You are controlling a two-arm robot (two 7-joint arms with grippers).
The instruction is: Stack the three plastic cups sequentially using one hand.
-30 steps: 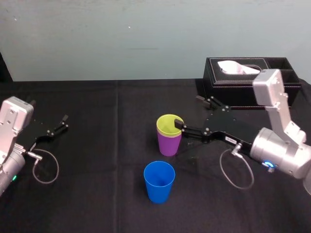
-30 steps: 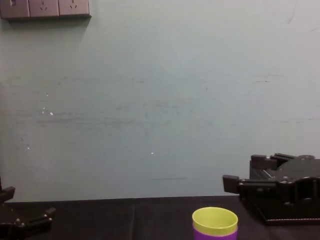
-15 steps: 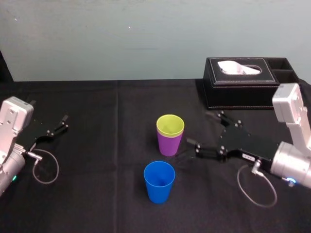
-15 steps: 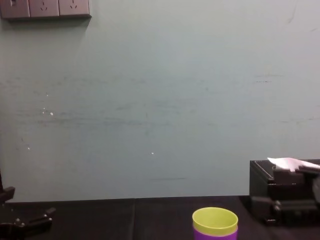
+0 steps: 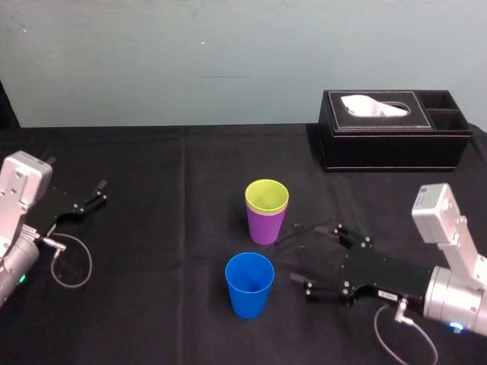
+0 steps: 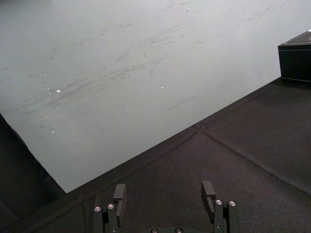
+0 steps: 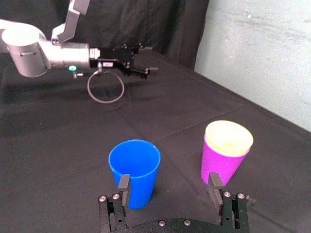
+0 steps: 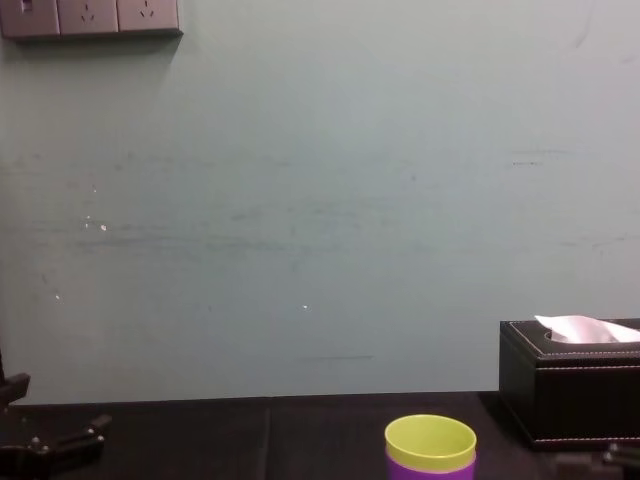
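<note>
A yellow-green cup (image 5: pixel 266 195) sits nested in a purple cup (image 5: pixel 265 223) at the middle of the black table. The blue cup (image 5: pixel 249 284) stands upright on its own, nearer to me. My right gripper (image 5: pixel 312 255) hovers low just right of the blue cup, open, with nothing between its fingers. In the right wrist view the blue cup (image 7: pixel 135 169) and the purple cup (image 7: pixel 223 165) with the yellow-green cup (image 7: pixel 228 137) in it stand just beyond the open right gripper (image 7: pixel 169 187). My left gripper (image 5: pixel 97 193) rests open at the far left.
A black tissue box (image 5: pixel 388 141) stands at the back right. A cable loop (image 5: pixel 72 262) hangs by the left arm. Black cloth (image 5: pixel 167 228) covers the table, and a pale wall (image 8: pixel 320 200) rises behind it.
My right gripper has drawn back from the rim of the yellow-green cup and swung toward me and down, ending beside the blue cup. The cups and the left arm have not moved.
</note>
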